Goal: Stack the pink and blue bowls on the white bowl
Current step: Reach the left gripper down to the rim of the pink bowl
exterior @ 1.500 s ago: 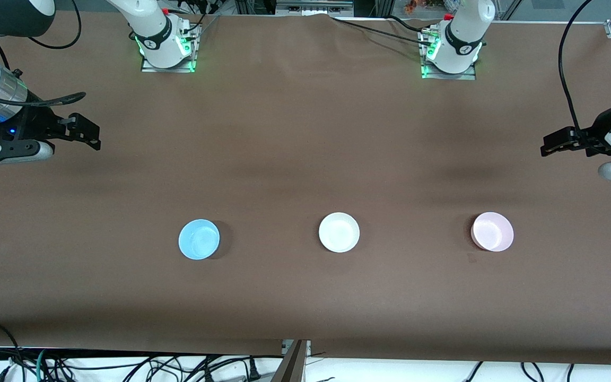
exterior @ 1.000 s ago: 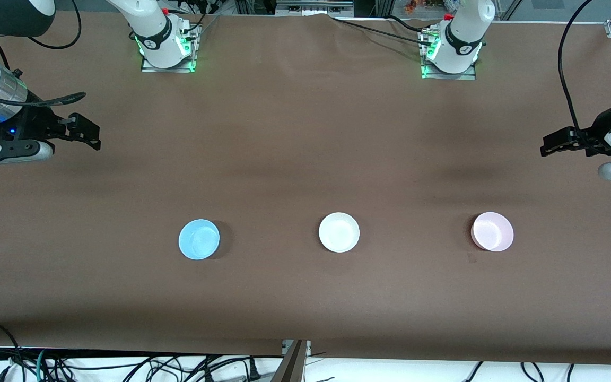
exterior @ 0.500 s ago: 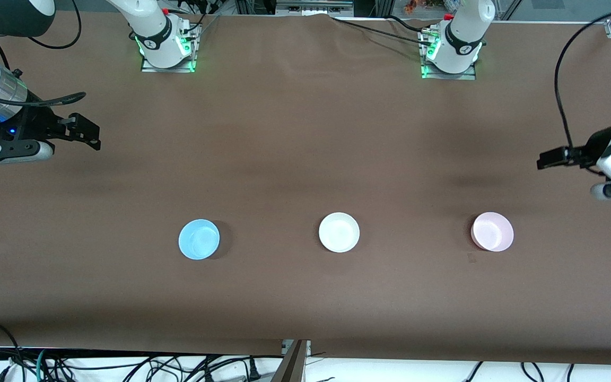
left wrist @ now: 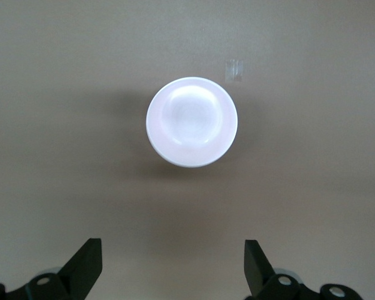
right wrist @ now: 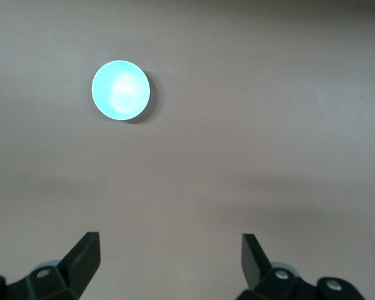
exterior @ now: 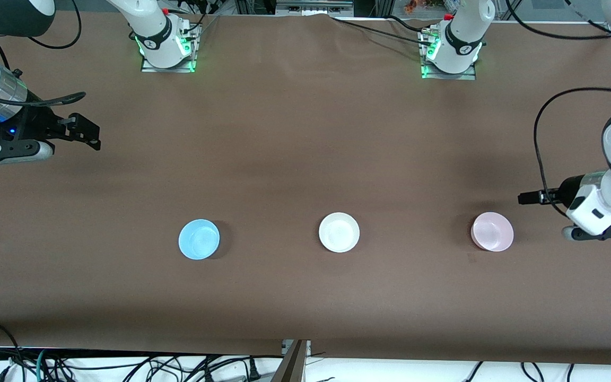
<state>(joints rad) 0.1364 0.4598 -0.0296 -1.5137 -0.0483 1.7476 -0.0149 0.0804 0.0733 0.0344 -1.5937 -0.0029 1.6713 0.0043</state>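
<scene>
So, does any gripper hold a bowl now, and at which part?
Nothing is held. The left gripper is open above the table near the pink bowl; the right gripper waits open, apart from the blue bowl.

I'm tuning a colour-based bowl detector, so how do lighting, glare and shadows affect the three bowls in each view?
Front view: even light; pink bowl, white bowl and blue bowl keep their colours, each with a small dark shadow along one edge. Left wrist view: glare washes the pink bowl nearly white, soft shadow beside it. Right wrist view: the blue bowl has a bright patch at its centre and looks cyan.
</scene>
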